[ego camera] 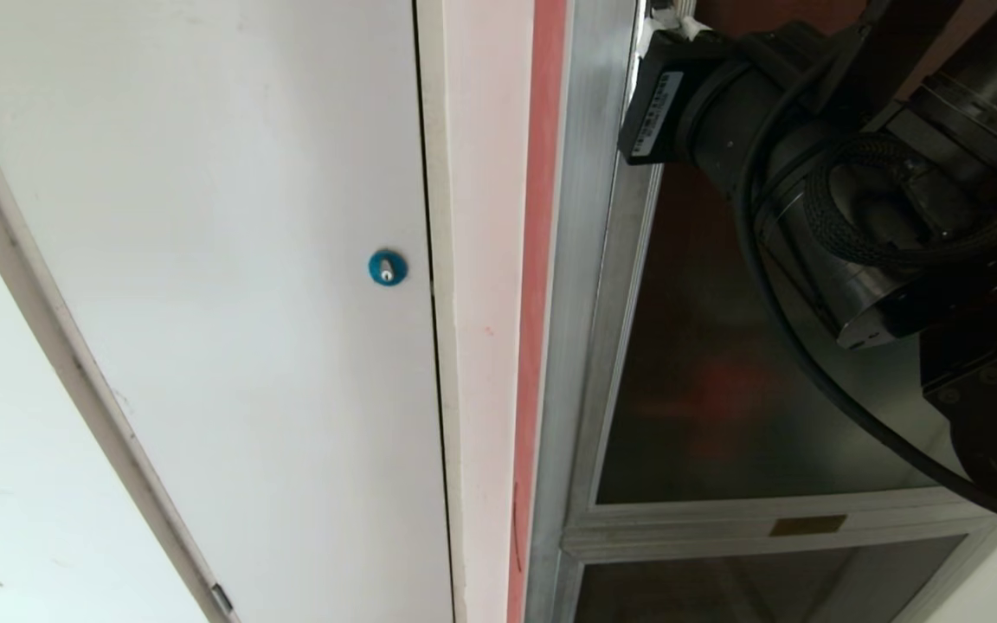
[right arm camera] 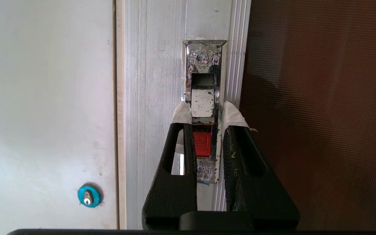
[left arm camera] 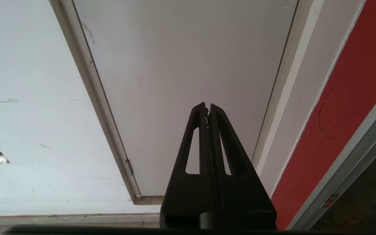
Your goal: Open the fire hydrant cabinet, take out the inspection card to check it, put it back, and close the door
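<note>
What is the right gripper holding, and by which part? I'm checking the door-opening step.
The right gripper has its taped fingertips on either side of the door's latch, at its chrome flap; a firm pinch cannot be told.

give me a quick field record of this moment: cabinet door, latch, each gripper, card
cabinet door: dark glass in a silver frame, appears closed
latch: chrome plate on the door frame, with a small red tab low down
right gripper: at the latch, taped fingers on either side of the plate, narrow gap between them
left gripper: shut, idle, pointing at the plain white door
blue lock: on the white door, untouched
inspection card: not in view
task stage: door not yet opened
</note>
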You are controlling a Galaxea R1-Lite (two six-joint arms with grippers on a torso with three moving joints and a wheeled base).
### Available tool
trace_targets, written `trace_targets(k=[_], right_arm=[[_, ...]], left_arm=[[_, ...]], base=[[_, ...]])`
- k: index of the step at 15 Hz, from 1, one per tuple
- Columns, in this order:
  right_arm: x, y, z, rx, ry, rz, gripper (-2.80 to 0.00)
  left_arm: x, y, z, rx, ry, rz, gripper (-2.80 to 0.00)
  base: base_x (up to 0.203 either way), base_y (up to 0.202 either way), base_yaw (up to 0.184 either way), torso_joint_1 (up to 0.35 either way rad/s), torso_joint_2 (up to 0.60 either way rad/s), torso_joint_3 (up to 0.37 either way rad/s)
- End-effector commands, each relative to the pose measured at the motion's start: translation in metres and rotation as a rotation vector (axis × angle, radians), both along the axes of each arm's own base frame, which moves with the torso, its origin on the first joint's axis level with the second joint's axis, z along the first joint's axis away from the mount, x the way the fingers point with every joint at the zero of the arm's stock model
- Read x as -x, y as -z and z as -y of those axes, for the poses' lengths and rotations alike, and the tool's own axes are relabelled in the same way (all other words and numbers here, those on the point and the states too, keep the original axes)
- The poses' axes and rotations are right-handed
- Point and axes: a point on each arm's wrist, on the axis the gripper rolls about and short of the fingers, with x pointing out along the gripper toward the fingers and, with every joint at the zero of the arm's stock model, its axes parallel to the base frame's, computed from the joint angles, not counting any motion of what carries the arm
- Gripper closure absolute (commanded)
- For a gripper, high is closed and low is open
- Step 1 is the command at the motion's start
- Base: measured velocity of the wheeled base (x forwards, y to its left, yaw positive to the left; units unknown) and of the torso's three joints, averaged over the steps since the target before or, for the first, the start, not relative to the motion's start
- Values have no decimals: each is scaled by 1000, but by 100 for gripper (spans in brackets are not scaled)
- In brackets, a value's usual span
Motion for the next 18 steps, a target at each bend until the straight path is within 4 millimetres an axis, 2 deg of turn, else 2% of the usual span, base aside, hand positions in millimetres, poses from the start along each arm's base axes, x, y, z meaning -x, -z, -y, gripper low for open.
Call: trace_targets(k=[1, 13, 18], right_arm=[[1, -1, 0, -4, 2, 4, 0], [24, -11, -2, -25, -41, 20, 0], [26, -13, 1, -28, -38, 25, 0]], left_arm=[[0, 0, 0, 0, 1, 1, 0], [0, 0, 0, 0, -1, 1, 0], [0, 0, 0, 0, -1, 1, 0]], base=[[0, 0, 0, 0, 0, 0], [0, 0, 0, 0, 0, 0], [0, 0, 0, 0, 0, 0]])
